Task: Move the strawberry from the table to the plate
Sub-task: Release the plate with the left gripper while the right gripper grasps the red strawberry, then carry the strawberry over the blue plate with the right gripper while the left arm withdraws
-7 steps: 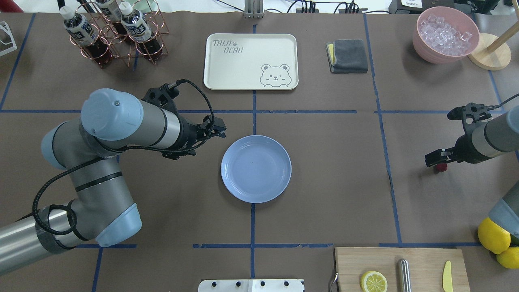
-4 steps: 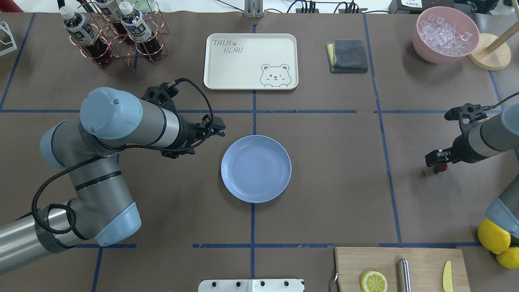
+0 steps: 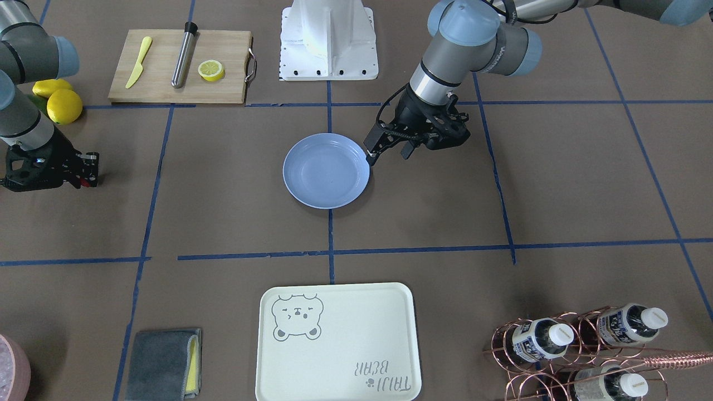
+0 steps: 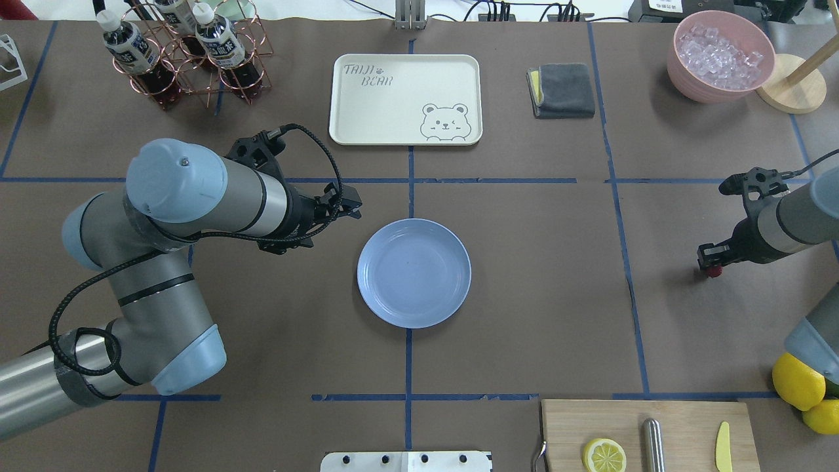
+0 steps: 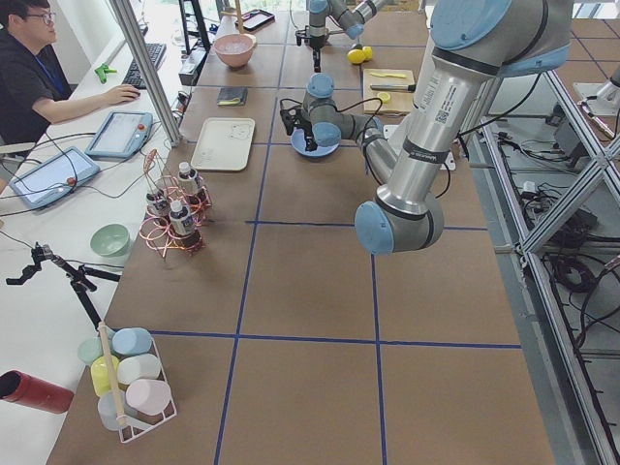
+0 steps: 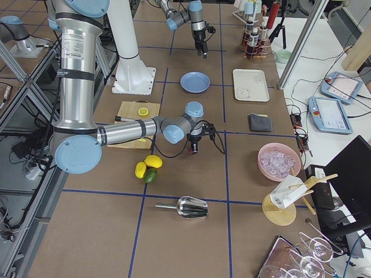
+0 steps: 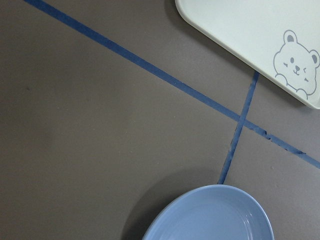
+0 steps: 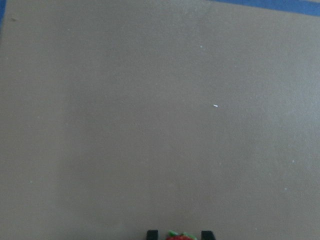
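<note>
The strawberry (image 4: 714, 270), small and dark red, rests on the brown table (image 4: 537, 275) at the far right. My right gripper (image 4: 710, 261) reaches down over it. In the right wrist view its two black fingertips (image 8: 152, 234) flank the strawberry (image 8: 180, 237) closely, still closing on it. An empty light-blue plate (image 4: 414, 273) lies at the table's centre, far to the left of the berry. Just beyond the plate's (image 3: 326, 170) rim hovers my left gripper (image 3: 387, 157), open and holding nothing. Its wrist camera catches the plate's edge (image 7: 215, 215).
A cream bear-print tray (image 4: 405, 98) lies beyond the plate. A grey cloth (image 4: 562, 90) and a pink bowl of ice (image 4: 721, 56) sit at the back right, a bottle rack (image 4: 183, 52) at the back left. Lemons (image 4: 799, 380) and a cutting board (image 4: 645, 436) are near right.
The right gripper's fingers have drawn in around the strawberry. My left arm has drifted slightly back and left, away from the plate.
</note>
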### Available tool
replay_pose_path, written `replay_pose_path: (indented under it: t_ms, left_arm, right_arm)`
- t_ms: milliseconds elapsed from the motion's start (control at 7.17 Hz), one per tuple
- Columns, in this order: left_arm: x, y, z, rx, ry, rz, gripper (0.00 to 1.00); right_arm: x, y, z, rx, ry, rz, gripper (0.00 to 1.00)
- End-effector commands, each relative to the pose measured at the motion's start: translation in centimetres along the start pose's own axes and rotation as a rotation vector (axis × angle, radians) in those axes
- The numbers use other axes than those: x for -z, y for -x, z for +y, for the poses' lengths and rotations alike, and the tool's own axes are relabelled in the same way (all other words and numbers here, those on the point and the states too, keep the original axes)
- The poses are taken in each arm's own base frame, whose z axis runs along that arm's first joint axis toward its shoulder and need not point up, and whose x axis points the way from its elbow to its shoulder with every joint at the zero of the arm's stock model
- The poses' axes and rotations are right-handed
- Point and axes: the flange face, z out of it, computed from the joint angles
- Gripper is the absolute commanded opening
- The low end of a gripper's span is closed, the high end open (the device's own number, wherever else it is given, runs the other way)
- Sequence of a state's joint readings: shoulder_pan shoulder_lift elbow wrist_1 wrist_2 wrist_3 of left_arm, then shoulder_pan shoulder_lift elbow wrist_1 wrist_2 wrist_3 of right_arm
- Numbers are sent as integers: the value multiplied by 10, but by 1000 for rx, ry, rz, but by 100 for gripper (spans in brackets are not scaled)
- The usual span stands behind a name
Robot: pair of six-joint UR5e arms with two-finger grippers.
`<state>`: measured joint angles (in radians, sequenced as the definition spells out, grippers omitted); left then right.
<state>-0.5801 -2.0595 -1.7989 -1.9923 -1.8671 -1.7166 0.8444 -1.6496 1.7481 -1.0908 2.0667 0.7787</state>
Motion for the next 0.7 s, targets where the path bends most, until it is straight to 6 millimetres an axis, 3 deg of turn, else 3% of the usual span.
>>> replay_pose_path:
  t_ms: [0,140,279,558]
  left_arm:
    - [15,1,-27,24,-5,-11,100]
    - [27,0,-46,-30,-37,-33,100]
    - [45,7,-73,-116,-81,-92,100]
    - [73,30,-127,-300,-138,-197,100]
  right_arm:
    - [41,25,-5,24,-47,-59,0]
    - [70,33,-15,-1,-33,-104,0]
    - [107,63,-45,-21,-32,-155,0]
    - [161,159,-102,-28,-9,-165,0]
